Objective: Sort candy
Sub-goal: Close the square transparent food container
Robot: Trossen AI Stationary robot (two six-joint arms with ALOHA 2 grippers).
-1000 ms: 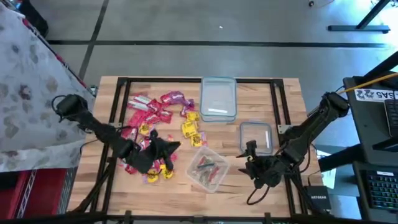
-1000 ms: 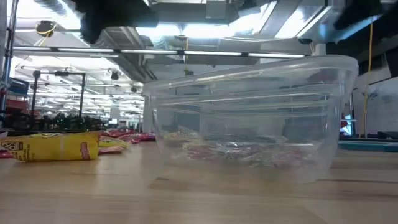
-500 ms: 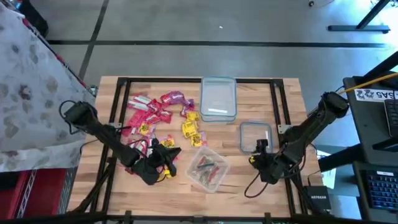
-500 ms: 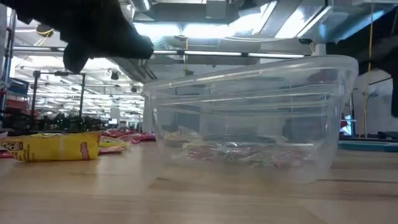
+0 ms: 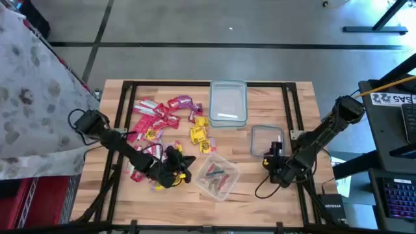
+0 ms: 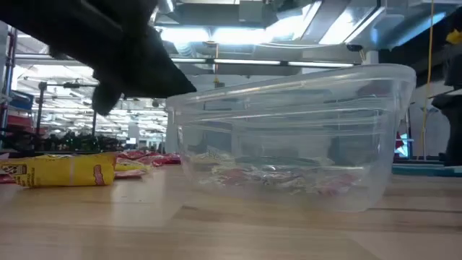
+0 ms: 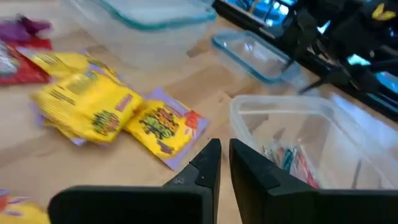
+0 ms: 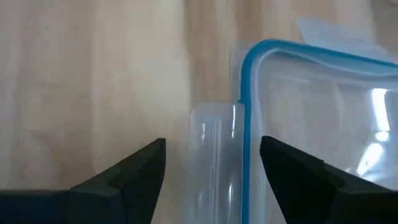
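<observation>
The candy [image 5: 159, 120], red, yellow and purple packets, lies spread on the table's left half. Some yellow packets [image 7: 93, 106] show ahead of my left gripper. A clear tub [image 5: 218, 177] near the front holds a few packets [image 6: 274, 173]. My left gripper [image 7: 224, 155], fingers shut with nothing showing between them, hovers just left of the tub [image 6: 289, 137] over the near end of the candy. My right gripper [image 8: 214, 158] is open at the near end of a blue-rimmed lid [image 5: 268, 142], its fingers on either side of the lid's clear flap [image 8: 217, 143].
A larger clear container with its lid on [image 5: 228, 103] stands at the far middle. Black frame rails [image 5: 289, 110] run along the table's sides. Bare wood lies at the front right, between the tub and my right arm.
My left gripper has gone from the near end of the candy pile toward the table's right, closer to the tub, and has come lower into the low view. My right gripper has gone toward the far edge, up to the lid's near end.
</observation>
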